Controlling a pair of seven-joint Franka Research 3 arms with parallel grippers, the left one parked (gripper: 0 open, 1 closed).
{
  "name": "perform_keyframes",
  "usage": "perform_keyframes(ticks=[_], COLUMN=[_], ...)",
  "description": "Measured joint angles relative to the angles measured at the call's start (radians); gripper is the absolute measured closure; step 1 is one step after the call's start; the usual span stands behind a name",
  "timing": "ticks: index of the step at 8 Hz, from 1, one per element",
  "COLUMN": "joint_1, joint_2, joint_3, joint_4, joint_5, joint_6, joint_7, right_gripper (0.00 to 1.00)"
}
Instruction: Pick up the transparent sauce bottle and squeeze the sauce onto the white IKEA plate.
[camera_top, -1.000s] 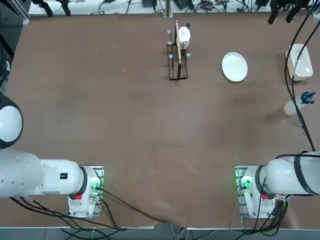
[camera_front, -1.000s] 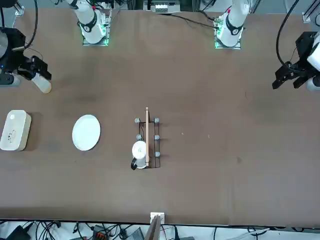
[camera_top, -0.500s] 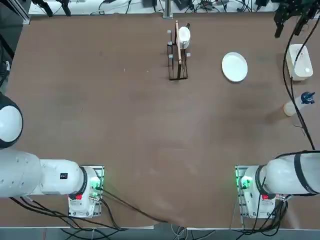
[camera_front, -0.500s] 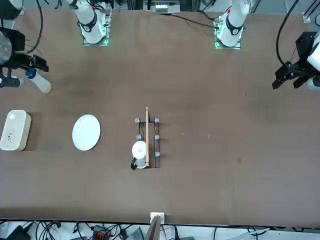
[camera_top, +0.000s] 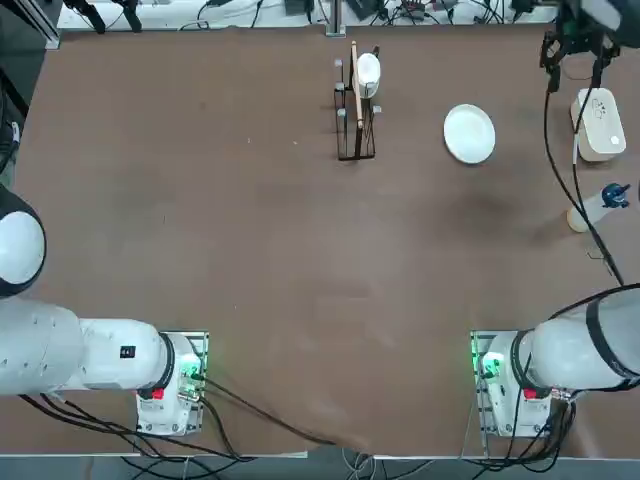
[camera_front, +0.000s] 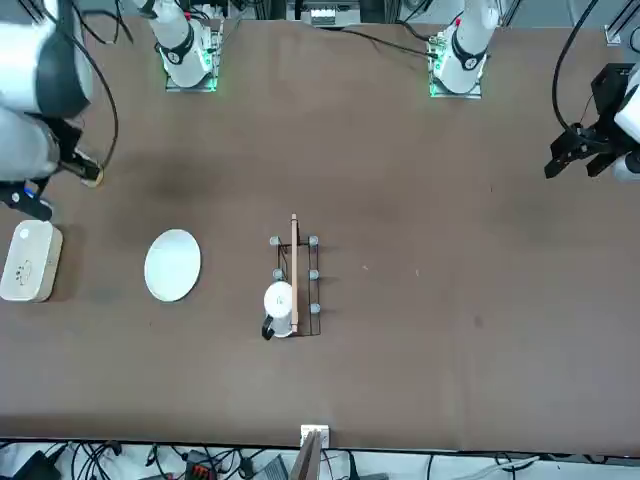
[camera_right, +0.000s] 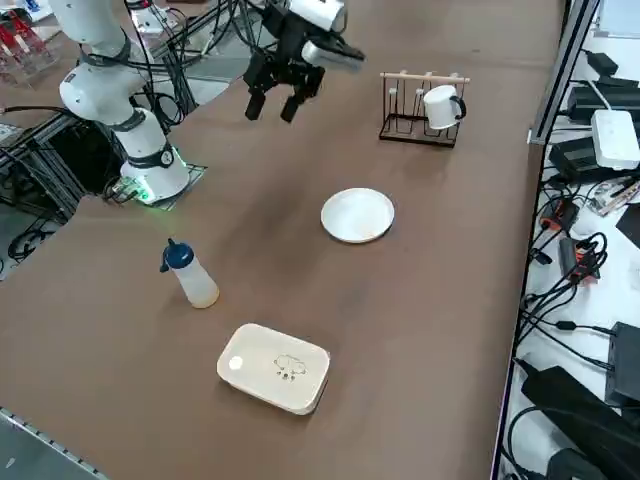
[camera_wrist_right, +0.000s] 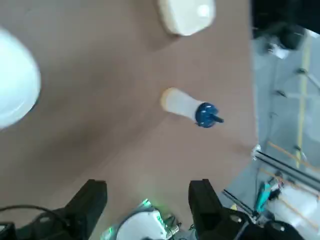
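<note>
1. Bottle first: the transparent sauce bottle (camera_right: 190, 275) stands upright on the brown tabletop (camera_right: 420, 300), pale cream body below and dark blue cap on top, near the edge on the robot's right side.
2. In the top view the transparent sauce bottle (camera_top: 596, 205) sits close to the right border, with a dark cable crossing in front of it.
3. The white IKEA plate (camera_right: 357, 215) lies flat on the tabletop, well apart from the bottle and farther toward the middle of the table.
4. A white rounded-rectangular box (camera_right: 274, 367) lies flat near the bottle, nearer the side camera.
5. A dark wire rack (camera_right: 420, 115) with a wooden rail stands beyond the plate, and a small white cup (camera_right: 440, 105) hangs on it.
6. The right gripper (camera_right: 270, 103) hangs in the air above the tabletop, well apart from the bottle and touching nothing.
7. Its jaws are spread wide with only air between them.
8. From the wrist view, the two dark fingers (camera_wrist_right: 90, 202) frame bare tabletop, while the bottle (camera_wrist_right: 187, 106), the box (camera_wrist_right: 186, 15) and an edge of the plate (camera_wrist_right: 17, 92) show beyond them.
</note>
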Motion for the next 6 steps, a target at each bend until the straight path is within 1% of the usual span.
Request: perform_keyframes(ticks=[2, 4, 6], joint_1=[0.028, 0.033, 0.033], joint_2=[0.018, 0.036, 0.082], joint_3=[0.001, 0.001, 0.0], joint_4=[-0.092, -0.223, -0.332], joint_5=[-0.135, -0.247, -0.356], joint_6=[0.005, 0.036, 0.04], joint_7=[0.27, 0.567, 0.886], right_gripper=[0.0, 0.0, 0.0])
